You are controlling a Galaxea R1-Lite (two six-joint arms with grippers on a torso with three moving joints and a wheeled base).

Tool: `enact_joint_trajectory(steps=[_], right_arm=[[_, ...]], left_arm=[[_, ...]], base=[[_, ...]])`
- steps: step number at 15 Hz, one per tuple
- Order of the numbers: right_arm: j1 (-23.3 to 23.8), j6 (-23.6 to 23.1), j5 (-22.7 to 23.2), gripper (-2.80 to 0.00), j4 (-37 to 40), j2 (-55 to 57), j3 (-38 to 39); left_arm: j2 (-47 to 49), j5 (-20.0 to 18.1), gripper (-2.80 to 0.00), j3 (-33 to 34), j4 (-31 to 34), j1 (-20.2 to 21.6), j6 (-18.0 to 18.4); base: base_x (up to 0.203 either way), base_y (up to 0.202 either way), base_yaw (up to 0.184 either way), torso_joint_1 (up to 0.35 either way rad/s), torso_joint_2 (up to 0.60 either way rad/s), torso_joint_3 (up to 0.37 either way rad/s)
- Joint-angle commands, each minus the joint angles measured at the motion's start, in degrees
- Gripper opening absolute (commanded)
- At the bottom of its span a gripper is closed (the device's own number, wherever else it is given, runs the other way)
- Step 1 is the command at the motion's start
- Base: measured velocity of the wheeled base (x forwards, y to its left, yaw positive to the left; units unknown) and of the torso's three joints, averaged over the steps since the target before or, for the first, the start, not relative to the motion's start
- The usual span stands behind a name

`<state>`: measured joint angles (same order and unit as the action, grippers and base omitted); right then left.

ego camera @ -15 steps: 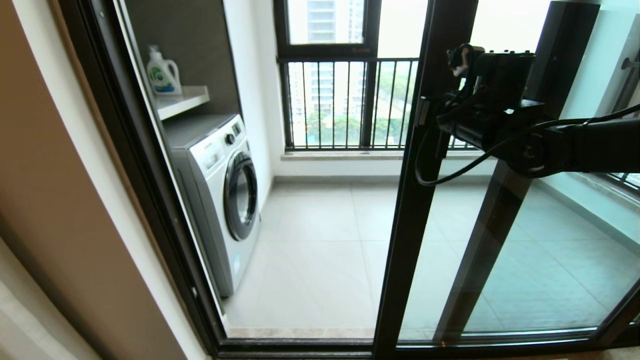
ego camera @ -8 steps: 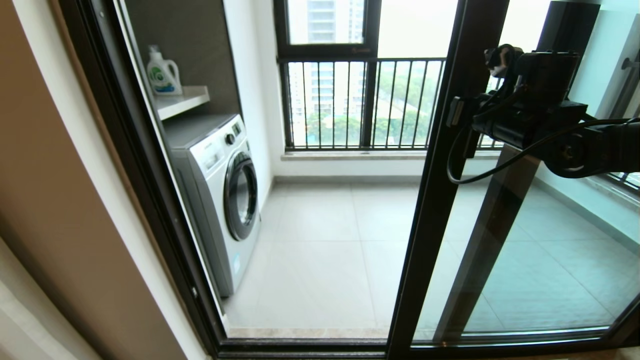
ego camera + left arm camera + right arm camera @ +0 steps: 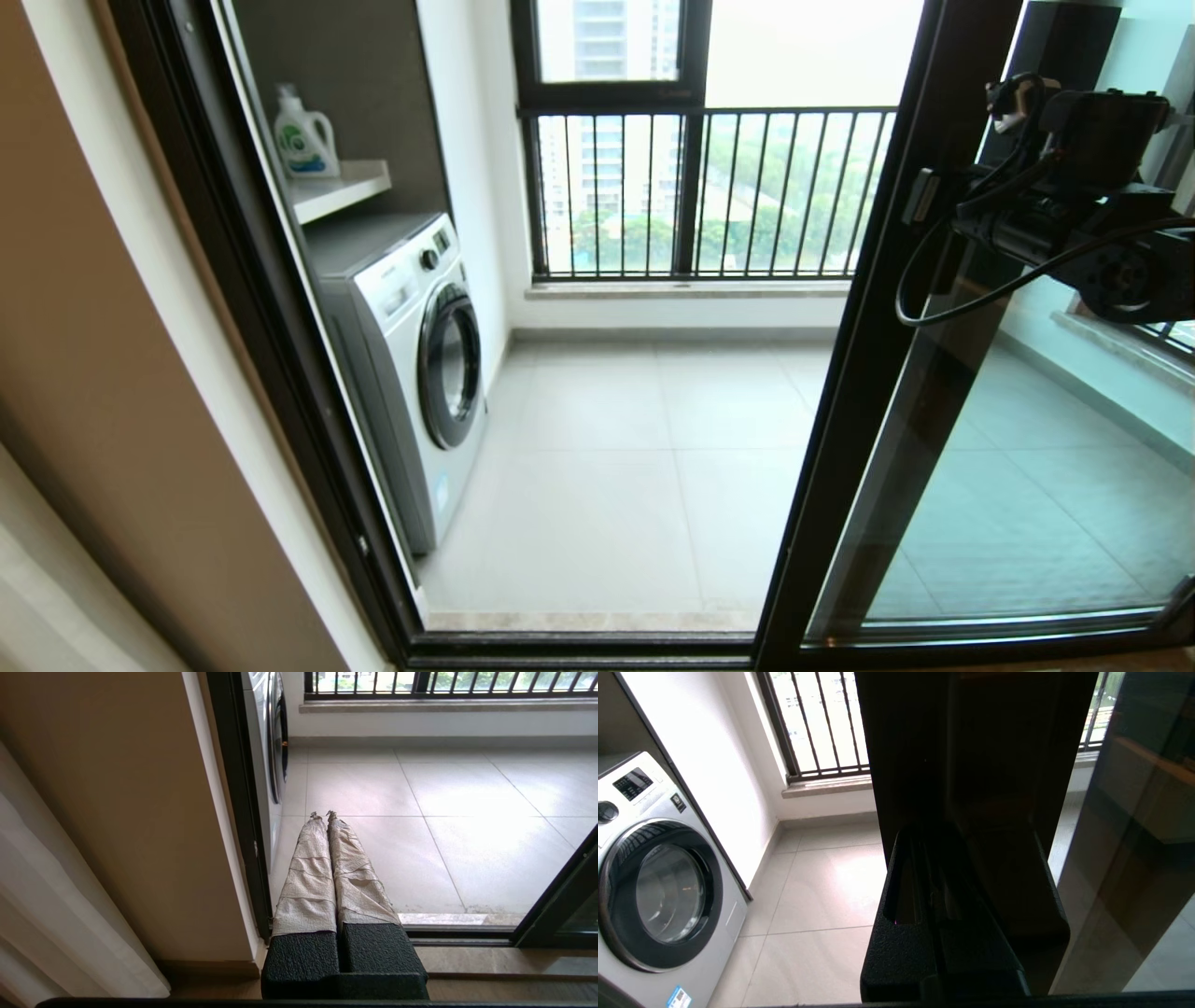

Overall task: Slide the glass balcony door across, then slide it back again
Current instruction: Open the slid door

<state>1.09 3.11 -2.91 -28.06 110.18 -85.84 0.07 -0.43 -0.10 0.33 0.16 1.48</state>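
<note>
Sliding further toward the doorway's right edge than a second ago, the tall dark-framed glass balcony door (image 3: pixel 878 355) leaves more pale tiled floor (image 3: pixel 616 467) exposed. The right gripper (image 3: pixel 920 201) sits at its upright; its grip cannot be told. The left gripper (image 3: pixel 323 814), fingers pressed together and empty, hangs by the threshold.

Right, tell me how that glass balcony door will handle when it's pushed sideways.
The glass balcony door is a tall framed panel on a floor track, so it probably glides stiffly rather than tipping. Full-height glass suggests it is heavy. The right gripper sits at its upright; a steady push seems wise.
</note>
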Motion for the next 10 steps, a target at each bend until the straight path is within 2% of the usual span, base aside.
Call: enact_joint_trajectory(steps=[1, 10], right_arm=[[2.0, 0.0, 1.0, -2.80, -0.1, -0.4, 0.8], [8.6, 0.0, 4.5, -2.80, -0.4, -1.1, 1.5]], left_arm=[[0.0, 0.0, -2.80, 0.0, 0.0, 0.0, 0.0], [0.1, 0.0, -2.80, 0.0, 0.0, 0.0, 0.0]], base=[[0.000, 0.000, 0.000, 0.000, 0.00, 0.000], [0.000, 0.000, 0.000, 0.000, 0.00, 0.000]])
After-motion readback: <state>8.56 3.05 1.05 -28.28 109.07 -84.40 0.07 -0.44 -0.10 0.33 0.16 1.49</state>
